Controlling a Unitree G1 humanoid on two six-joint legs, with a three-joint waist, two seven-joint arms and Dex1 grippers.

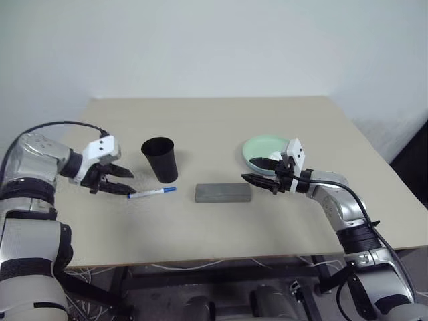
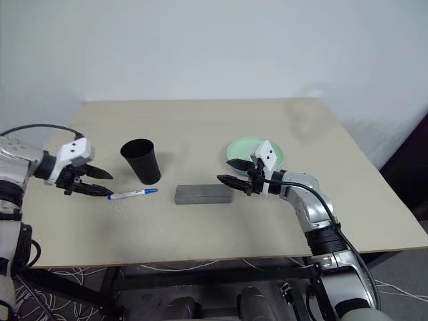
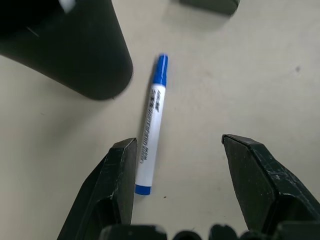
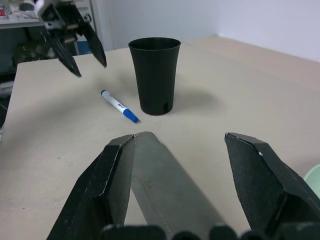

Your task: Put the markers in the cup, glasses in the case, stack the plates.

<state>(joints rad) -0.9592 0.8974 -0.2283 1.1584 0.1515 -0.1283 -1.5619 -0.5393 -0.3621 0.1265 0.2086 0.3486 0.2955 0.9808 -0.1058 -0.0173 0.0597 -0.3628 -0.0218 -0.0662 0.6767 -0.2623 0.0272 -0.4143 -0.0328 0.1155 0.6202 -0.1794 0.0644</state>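
Left wrist view: left gripper (image 3: 177, 165) hovers spread over the blue-capped marker (image 3: 152, 122) beside the black cup (image 1: 160, 159); right gripper (image 1: 262, 170) spread, empty

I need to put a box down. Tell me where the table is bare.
Bare: the far half of the table behind the cup and green plate, and the near strip in front of the case. Crowded: the middle row, with the blue-capped marker and both grippers.
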